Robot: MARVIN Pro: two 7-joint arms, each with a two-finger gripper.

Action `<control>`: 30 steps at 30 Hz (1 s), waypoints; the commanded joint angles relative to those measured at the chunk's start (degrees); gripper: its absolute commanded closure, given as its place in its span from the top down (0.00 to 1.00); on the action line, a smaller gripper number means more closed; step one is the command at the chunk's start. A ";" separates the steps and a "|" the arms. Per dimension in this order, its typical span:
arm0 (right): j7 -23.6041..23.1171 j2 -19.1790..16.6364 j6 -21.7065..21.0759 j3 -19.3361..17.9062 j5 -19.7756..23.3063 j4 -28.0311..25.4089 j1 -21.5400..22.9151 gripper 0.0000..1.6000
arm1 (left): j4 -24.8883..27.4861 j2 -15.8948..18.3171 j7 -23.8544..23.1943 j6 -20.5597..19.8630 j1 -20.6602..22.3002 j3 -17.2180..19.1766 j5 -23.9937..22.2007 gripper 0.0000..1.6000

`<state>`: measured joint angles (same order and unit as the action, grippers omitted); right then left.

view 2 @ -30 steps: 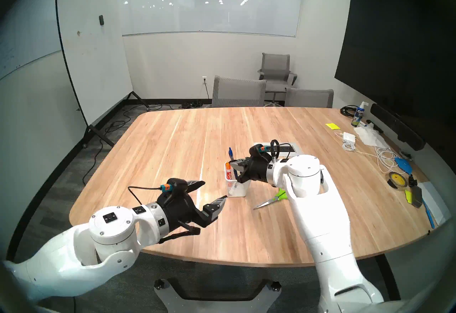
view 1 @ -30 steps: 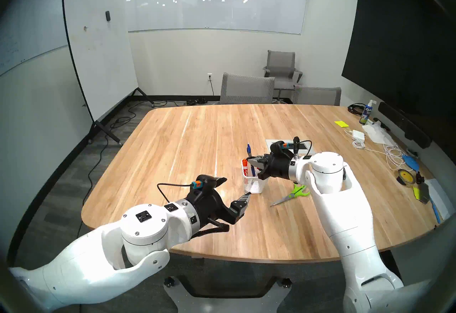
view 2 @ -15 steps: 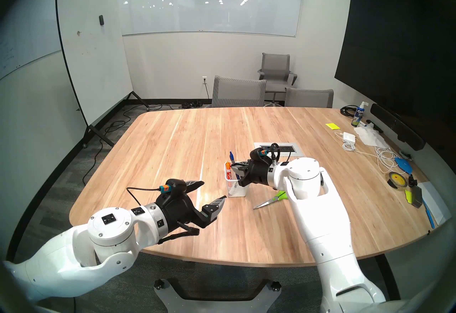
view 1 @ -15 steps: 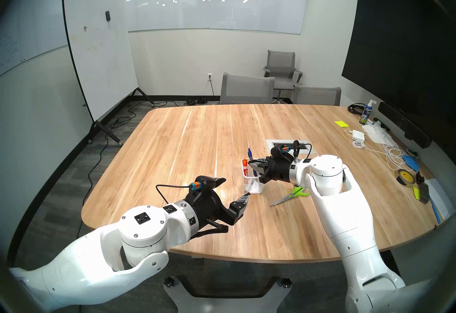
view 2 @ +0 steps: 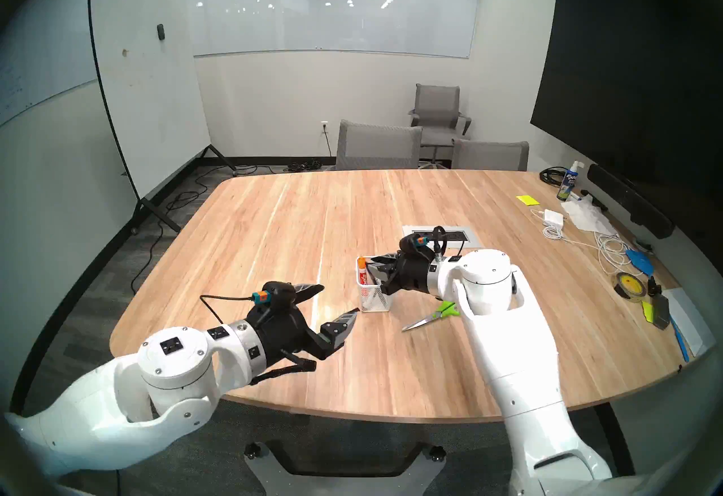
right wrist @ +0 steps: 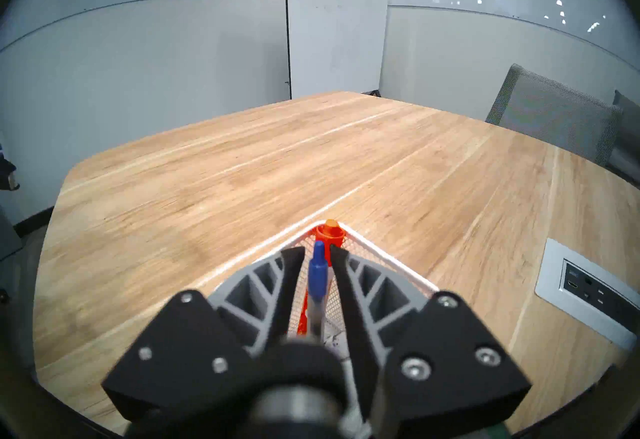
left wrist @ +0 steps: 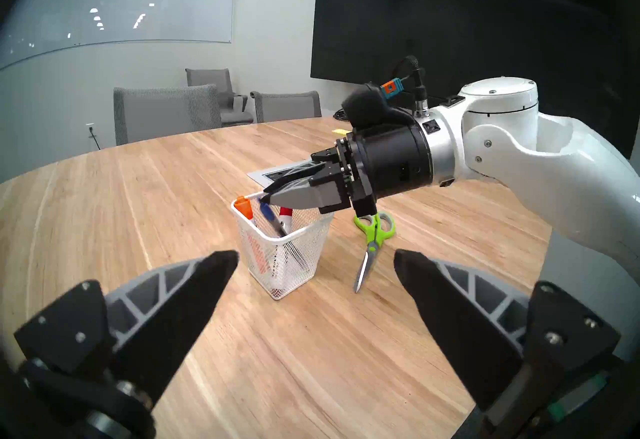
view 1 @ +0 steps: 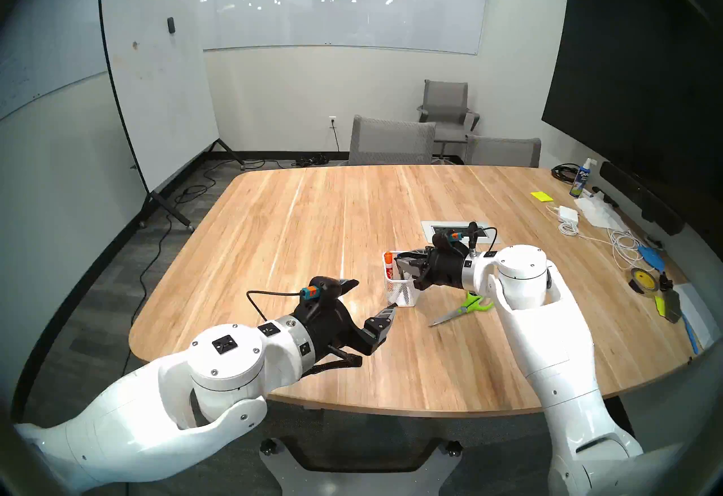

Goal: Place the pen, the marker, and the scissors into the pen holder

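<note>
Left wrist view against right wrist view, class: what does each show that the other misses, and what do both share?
Only the left wrist view shows the scissors lying flat on the table beside the pen holder, and the open left gripper. Only the right wrist view shows a gap on each side of the pen between the right gripper's fingers. Both show holder, pen and the orange-capped marker.
</note>
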<state>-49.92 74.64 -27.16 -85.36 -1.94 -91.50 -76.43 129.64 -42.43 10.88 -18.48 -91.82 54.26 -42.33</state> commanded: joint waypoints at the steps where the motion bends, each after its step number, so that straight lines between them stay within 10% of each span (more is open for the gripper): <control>1: -0.27 0.15 -0.13 -0.43 0.45 -1.77 0.53 1.00 | 1.39 -0.33 -0.03 0.56 0.28 0.30 0.01 1.00; 30: -7.88 -5.79 -4.00 -7.80 2.16 -6.86 -0.17 1.00 | 1.80 0.30 -0.36 0.99 -0.28 0.69 -0.09 1.00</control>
<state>-56.05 71.62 -31.25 -91.20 -0.25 -96.77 -76.84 130.01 -42.38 10.79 -17.98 -92.16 54.38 -42.15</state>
